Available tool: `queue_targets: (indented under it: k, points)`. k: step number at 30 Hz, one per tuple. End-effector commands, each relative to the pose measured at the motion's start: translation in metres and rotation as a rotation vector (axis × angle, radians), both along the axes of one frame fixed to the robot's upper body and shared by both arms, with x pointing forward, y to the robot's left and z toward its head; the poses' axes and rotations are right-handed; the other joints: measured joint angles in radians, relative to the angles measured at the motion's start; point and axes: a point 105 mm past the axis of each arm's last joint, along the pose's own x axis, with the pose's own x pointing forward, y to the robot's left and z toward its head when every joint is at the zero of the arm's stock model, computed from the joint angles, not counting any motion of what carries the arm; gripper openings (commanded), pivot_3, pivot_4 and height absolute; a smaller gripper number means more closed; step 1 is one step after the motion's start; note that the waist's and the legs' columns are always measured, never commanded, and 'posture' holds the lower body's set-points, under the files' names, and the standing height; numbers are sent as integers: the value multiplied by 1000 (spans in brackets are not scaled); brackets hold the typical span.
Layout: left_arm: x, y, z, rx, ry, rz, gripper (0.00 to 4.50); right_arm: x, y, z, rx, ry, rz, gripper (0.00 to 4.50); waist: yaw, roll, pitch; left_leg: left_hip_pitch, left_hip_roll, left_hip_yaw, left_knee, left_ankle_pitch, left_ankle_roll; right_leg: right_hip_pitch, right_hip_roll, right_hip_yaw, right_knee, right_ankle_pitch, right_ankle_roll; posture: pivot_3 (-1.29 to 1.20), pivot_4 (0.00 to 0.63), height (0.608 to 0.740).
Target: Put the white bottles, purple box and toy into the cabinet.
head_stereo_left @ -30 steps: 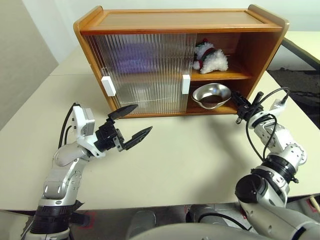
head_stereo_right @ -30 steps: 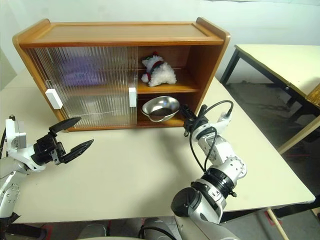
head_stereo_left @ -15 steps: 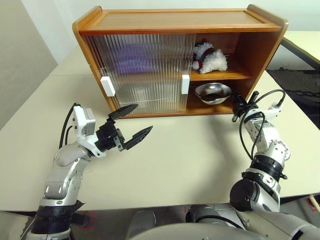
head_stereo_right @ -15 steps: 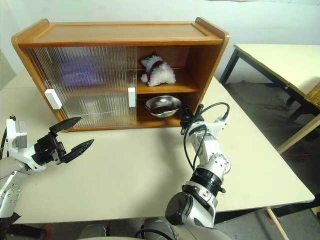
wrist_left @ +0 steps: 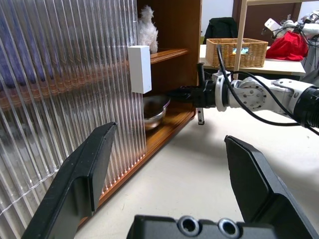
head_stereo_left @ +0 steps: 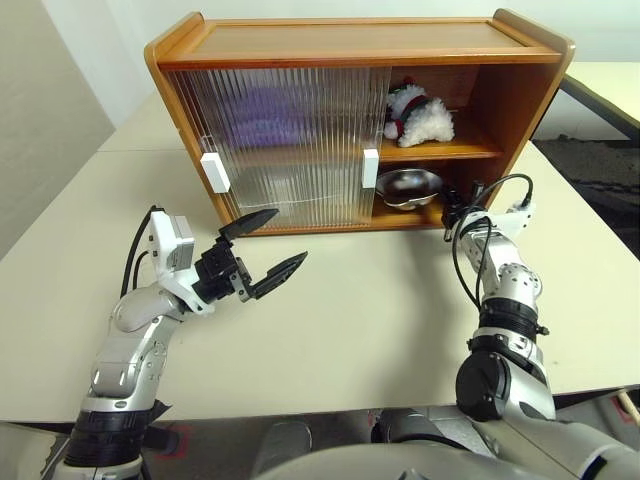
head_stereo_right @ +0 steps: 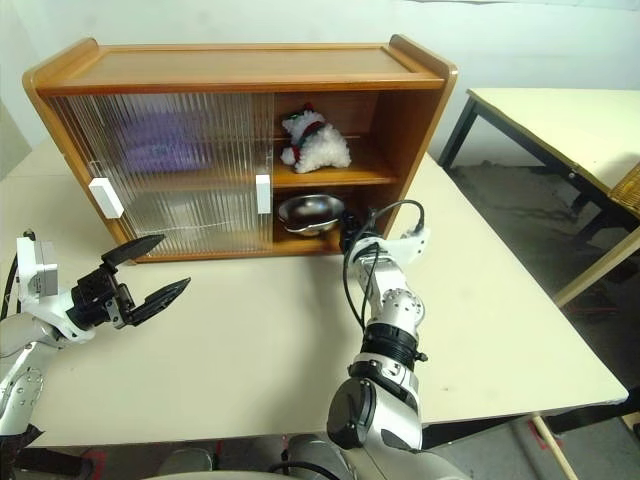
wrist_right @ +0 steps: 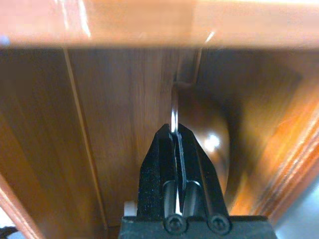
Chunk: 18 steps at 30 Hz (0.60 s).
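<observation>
The wooden cabinet (head_stereo_left: 350, 40) stands on the table with both ribbed doors slid to the left half. The fluffy toy (head_stereo_left: 420, 115) lies on the upper shelf in the open right half. A lilac blur behind the door on the upper shelf is the purple box (head_stereo_left: 262, 105). The white bottles are hidden. My right gripper (head_stereo_left: 450, 208) reaches into the lower shelf, shut on the thin rim of a shiny metal bowl (head_stereo_left: 405, 187), as the right wrist view shows (wrist_right: 175, 130). My left gripper (head_stereo_left: 287, 236) hovers open over the table, in front of the doors, holding nothing.
White block handles (head_stereo_left: 211, 172) (head_stereo_left: 370, 168) stick out from the doors. A second table (head_stereo_right: 560, 110) stands off to the right beyond a gap. The left wrist view shows a wicker basket (wrist_left: 237, 50) in the background.
My right gripper has pushed forward and left, sliding the metal bowl along the lower shelf toward the door edge. The left arm has stayed still.
</observation>
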Motion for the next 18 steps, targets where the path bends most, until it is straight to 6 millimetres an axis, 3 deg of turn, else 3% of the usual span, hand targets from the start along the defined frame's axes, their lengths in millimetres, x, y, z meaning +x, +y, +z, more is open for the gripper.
queue_targets:
  k: [1, 4, 9, 14, 18]
  points:
    - [-2, -1, 1, 13, -2, -2, 4500, 3, 10, 3, -44, 4, 39, 35, 0, 0, 0, 0, 0, 0, 0, 0, 0, 0, 0, 0, 0, 0, 0, -26, 0, 740]
    - [-2, 0, 0, 12, 2, 0, 4500, 0, 8, 6, -65, -6, 45, 692, 1, 0, 0, 0, 0, 0, 0, 0, 0, 0, 0, 0, 0, 0, 0, -24, 0, 740]
    - [-2, -1, 0, 6, 1, 0, 4500, -12, 3, 15, -133, -44, 69, 2520, 3, 0, 0, 0, 0, 0, 0, 0, 0, 0, 0, -1, 0, 0, 0, -27, 0, 740]
    - [-3, -2, -3, 1, 8, -3, 4500, -33, 1, 11, -292, -49, 150, 4312, 4, 0, 0, 0, 0, 0, 1, 0, 0, 1, 0, -1, 0, 0, 0, -28, 0, 740]
    - [-4, -1, -4, 0, 14, -3, 4500, -58, 1, -2, -515, -51, 288, 4459, 4, -1, 0, 0, -1, 0, 1, 0, 0, 3, 0, 0, 0, 0, 1, -28, 1, 740]
